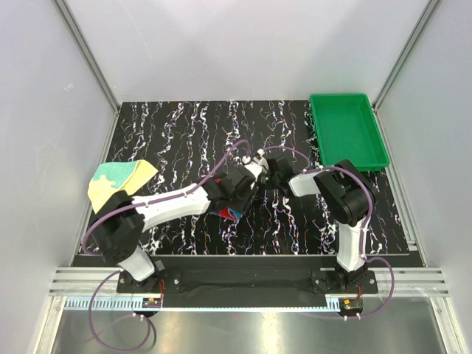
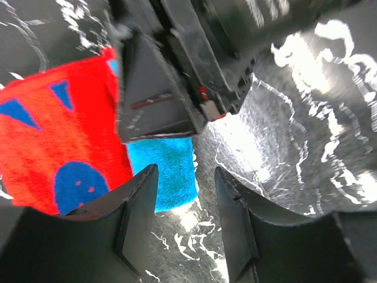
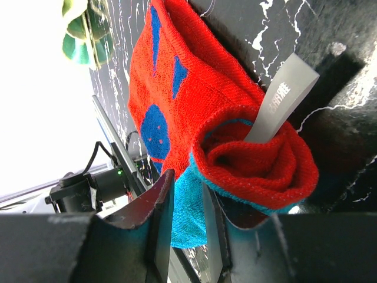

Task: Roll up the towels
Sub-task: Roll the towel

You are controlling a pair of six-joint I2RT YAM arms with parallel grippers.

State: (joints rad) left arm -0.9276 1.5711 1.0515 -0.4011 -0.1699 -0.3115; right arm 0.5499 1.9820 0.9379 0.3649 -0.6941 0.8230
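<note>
top view: a black table (image 1: 184,133) veined with white like marble, and a glossy green plastic tray (image 1: 346,133) at its far right corner. the yellow towel (image 1: 122,181), soft and rumpled with teal patches, lies at the left edge. the left arm (image 1: 173,203) and right arm (image 1: 346,195) meet near the middle, where the red towel (image 1: 227,214) peeks out beneath them.

left wrist: the left gripper (image 2: 187,221) has its fingers apart over a turquoise flap of the towel, not clamping it. fuzzy red pile with blue blotches spreads to one side. the right gripper (image 2: 159,121), a dark wedge, sits on the cloth.

right wrist: its fingers are nearly together, pinching the towel's blue underside edge. the towel's end is coiled in a loose roll, with a white ribbon label (image 3: 283,97) sticking out.
</note>
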